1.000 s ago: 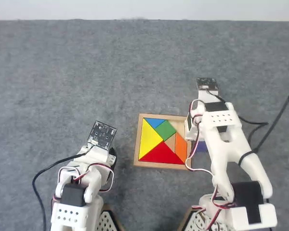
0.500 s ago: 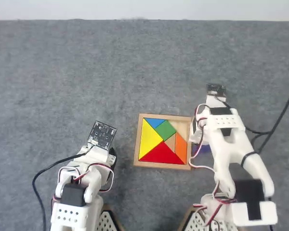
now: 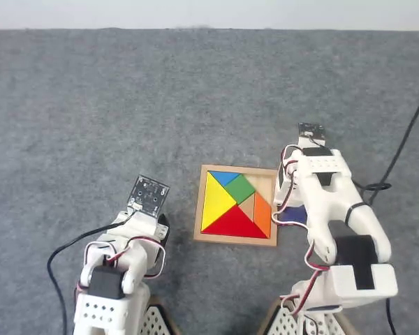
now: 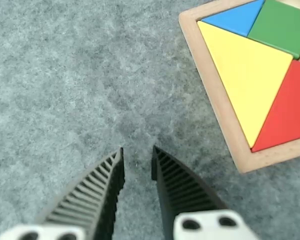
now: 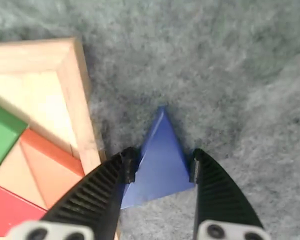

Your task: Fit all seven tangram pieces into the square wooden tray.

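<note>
The square wooden tray [image 3: 237, 169] lies between the arms and holds yellow [image 3: 219, 202], red [image 3: 234, 223], green [image 3: 241, 187], light blue [image 3: 223, 177] and orange [image 3: 263, 213] pieces. Bare wood shows in its far right corner [image 5: 37, 100]. A dark blue triangle [image 5: 160, 160] lies on the mat just outside the tray's right rim [image 5: 82, 100], also visible beside the right arm as the blue triangle [image 3: 294, 216]. My right gripper [image 5: 161, 162] straddles it, fingers against both sides. My left gripper [image 4: 138, 150] hovers over bare mat left of the tray [image 4: 219, 95], slightly open and holding nothing.
Grey felt covers the whole table, with wide free room beyond and to the left of the tray. A black cable [image 3: 398, 157] trails off to the right of the right arm.
The right arm has drawn back toward its base and shifted slightly right, away from the tray's rim, uncovering more of the blue triangle. The left arm has not moved.
</note>
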`<control>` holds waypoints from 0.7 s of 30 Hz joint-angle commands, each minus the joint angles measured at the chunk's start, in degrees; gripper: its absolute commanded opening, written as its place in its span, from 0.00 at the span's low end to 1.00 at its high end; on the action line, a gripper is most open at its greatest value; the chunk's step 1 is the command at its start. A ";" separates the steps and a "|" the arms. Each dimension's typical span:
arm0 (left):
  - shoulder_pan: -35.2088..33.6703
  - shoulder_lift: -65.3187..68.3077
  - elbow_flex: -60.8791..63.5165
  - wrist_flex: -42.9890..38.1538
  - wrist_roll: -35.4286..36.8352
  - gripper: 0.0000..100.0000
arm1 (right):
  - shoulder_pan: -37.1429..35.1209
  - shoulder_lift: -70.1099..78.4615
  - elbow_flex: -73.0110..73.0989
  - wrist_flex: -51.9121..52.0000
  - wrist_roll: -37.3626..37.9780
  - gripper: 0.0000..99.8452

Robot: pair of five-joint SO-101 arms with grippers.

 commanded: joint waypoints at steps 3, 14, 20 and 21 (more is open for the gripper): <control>0.09 -0.09 -0.40 0.26 0.35 0.09 | 1.45 1.71 0.53 1.27 1.67 0.19; 0.09 -0.09 -0.40 0.26 0.35 0.09 | 3.56 -14.90 11.43 -5.49 0.35 0.19; 0.09 -0.09 -0.40 0.26 0.35 0.09 | 3.82 -18.86 14.68 -5.05 0.26 0.19; 0.09 -0.09 -0.40 0.26 0.35 0.09 | 3.65 -18.24 14.51 -4.70 0.26 0.19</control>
